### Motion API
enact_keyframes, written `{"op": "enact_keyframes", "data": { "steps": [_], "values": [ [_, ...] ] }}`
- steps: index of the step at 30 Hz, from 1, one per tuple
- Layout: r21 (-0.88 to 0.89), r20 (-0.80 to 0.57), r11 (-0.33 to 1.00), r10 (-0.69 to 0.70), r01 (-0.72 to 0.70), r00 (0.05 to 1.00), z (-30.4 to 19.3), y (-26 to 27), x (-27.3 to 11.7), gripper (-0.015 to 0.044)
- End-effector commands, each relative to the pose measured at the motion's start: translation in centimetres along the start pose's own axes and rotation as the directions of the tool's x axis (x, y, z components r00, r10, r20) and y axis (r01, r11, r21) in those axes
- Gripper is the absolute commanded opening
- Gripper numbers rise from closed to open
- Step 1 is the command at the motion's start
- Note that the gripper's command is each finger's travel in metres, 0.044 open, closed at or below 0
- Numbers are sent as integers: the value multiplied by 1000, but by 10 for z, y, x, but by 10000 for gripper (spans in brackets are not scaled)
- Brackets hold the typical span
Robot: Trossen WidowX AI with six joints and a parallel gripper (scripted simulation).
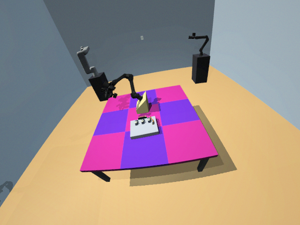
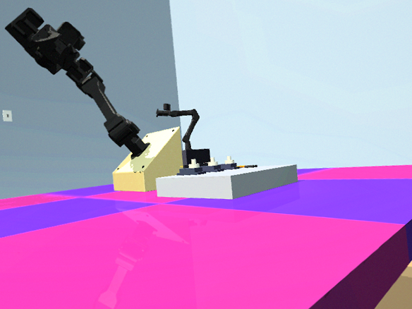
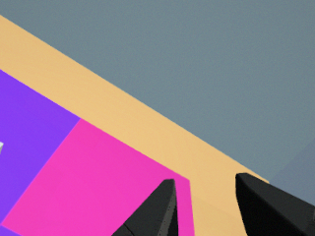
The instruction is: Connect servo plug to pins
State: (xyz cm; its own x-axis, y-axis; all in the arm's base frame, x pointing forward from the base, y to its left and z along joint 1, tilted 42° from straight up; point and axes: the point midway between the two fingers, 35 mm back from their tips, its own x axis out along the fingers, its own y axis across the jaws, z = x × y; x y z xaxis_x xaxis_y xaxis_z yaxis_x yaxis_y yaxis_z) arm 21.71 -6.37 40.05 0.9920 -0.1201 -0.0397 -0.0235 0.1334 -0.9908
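Note:
My gripper (image 3: 205, 186) is partly open, with nothing between its two dark fingertips in the wrist view. It is raised high at the far left of the table, well away from the pale grey holder (image 1: 144, 130) (image 2: 266, 183). Three dark servos with white tops sit along the holder's arm-side edge. A short orange lead (image 1: 152, 118) (image 2: 240, 166) runs from the end servo to a small dark plug (image 1: 153, 123) (image 2: 254, 166) lying on the holder. A dark strip (image 1: 142, 117) runs along the arm-side edge. Single pins, coloured band and dot are too small to tell.
My arm (image 1: 131, 84) (image 2: 105, 104) rises from a cream wedge-shaped base (image 1: 143, 106) (image 2: 162, 157) close to the holder. The table (image 1: 143, 150) (image 2: 191, 261) has pink and purple squares. Two other arms stand on dark pedestals (image 1: 200, 69) (image 1: 96, 84) beyond the table.

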Motion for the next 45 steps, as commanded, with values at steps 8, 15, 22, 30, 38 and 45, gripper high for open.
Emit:
{"op": "enact_keyframes", "data": {
  "steps": [8,15,22,30,38,45],
  "values": [
    [203,16,979,-1,-2,1000,1,12,20,115],
    [334,30,942,-9,-1,1000,4,17,32,115],
    [461,43,888,-19,-3,999,9,24,42,115],
    [594,58,804,-28,-12,998,16,32,54,115],
    [715,73,699,-39,-25,997,24,40,65,115],
    [805,87,591,-49,-41,995,32,48,73,115]
  ]
}}
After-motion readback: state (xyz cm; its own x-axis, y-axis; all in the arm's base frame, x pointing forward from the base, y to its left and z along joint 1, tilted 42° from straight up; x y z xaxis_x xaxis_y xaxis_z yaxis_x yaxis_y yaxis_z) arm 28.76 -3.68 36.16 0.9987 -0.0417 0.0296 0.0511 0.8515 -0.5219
